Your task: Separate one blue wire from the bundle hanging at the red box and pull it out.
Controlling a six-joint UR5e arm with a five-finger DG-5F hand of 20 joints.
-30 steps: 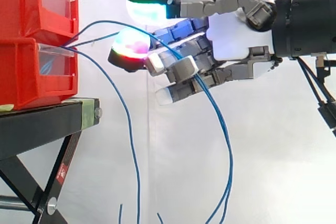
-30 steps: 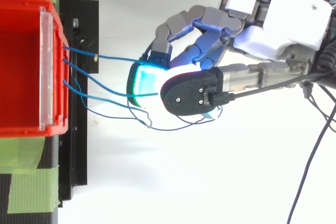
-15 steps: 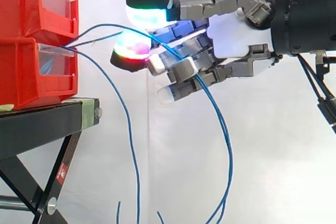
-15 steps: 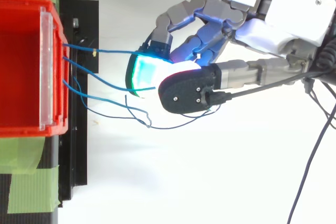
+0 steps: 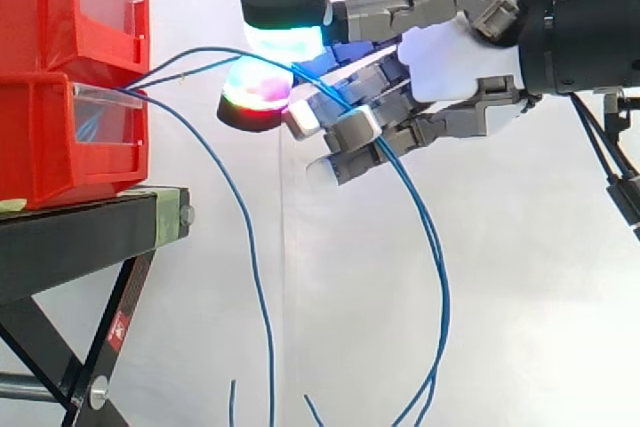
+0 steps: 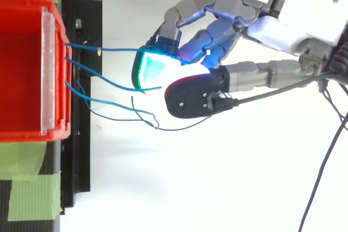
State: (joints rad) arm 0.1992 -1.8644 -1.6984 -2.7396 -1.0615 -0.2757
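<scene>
Several thin blue wires (image 6: 109, 83) come out of the front of the lower red bin (image 5: 70, 137) and hang down past the stand. One blue wire (image 5: 200, 50) arches from the bin into my hand (image 5: 450, 67), which reaches in from the right at bin height. That wire runs between the cyan-glowing pad (image 5: 285, 39) above and the red-green pad (image 5: 258, 89) below, then drops behind the curled fingers. In the top view my hand (image 6: 304, 17) sits right of the bin (image 6: 22, 69), fingers bent around the wire (image 6: 114, 49).
A second red bin (image 5: 60, 7) is stacked on the lower one. Both rest on a black stand (image 5: 90, 237) with crossed legs. Green tape (image 6: 27, 188) lies on the stand beside the bin. A white curtain forms the backdrop.
My hand has risen slightly and edged away from the bin, keeping the wire between its pads. The wire's arch has sunk slightly.
</scene>
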